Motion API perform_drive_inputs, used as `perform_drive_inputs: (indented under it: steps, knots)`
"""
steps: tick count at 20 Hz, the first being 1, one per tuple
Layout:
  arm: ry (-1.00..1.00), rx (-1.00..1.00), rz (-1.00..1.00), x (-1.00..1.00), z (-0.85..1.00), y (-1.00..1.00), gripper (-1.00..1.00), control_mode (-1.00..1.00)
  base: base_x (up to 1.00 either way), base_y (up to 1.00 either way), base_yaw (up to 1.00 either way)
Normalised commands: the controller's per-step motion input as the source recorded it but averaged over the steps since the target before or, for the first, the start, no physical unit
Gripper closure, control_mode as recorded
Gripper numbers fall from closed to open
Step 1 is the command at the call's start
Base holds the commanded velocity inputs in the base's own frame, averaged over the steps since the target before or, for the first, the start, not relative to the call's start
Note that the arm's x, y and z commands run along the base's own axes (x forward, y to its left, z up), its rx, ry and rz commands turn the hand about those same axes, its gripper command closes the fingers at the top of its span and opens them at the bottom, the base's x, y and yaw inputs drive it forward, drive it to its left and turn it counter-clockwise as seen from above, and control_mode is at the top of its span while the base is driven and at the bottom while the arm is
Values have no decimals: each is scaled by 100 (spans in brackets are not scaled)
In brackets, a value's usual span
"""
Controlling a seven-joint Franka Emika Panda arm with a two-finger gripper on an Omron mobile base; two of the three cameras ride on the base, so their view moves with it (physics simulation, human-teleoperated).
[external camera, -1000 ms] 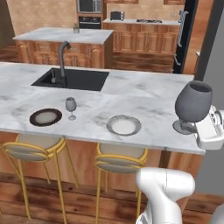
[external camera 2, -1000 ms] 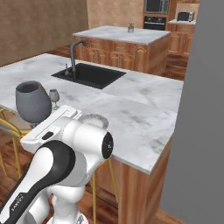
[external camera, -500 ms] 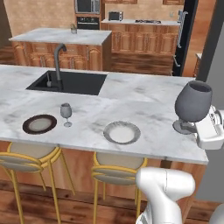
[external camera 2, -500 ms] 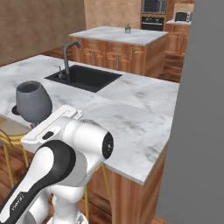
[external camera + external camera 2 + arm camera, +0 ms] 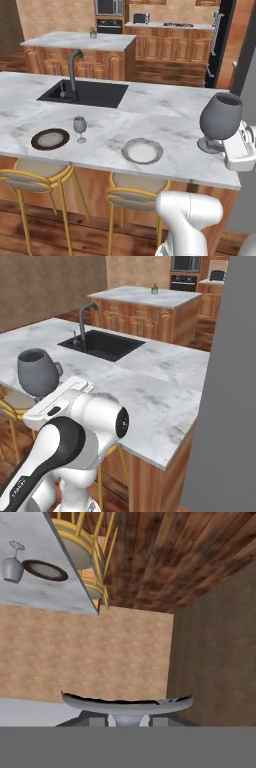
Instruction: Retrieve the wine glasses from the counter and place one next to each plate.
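Left base view: a smoky grey wine glass point(image 5: 220, 121) stands upright at the right end of the long marble top point(image 5: 165, 117), carried by the white gripper point(image 5: 231, 148), whose fingers are closed on its stem just above the round foot. The second glass point(image 5: 80, 128) rests on that top just beside the dark brown plate point(image 5: 50, 139), on its right; the grey-white plate point(image 5: 142, 150) lies alone nearer the carried glass, well apart from both glasses.

So I count two glasses and two plates, plus two gold stools point(image 5: 31, 181) tucked under the edge.

The right base view shows the held glass point(image 5: 39, 372) from the other side, above the arm, with the black sink point(image 5: 101, 345) beyond.

The hand view, rolled over, shows the foot of the held glass point(image 5: 127, 704) right at the fingertips, with the far glass point(image 5: 11, 566) and brown plate point(image 5: 45, 570) upside down at top left.
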Motion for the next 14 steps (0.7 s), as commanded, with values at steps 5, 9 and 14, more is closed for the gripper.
perform_drive_inputs:
  steps: [5, 9, 14]
  knots:
    - [0, 0, 0, 0, 0, 0, 100, 100, 17, -28, 30]
    - [0, 0, 0, 0, 0, 0, 100, 100, 20, -33, 31]
    - [0, 0, 0, 0, 0, 0, 100, 100, 13, -38, 9]
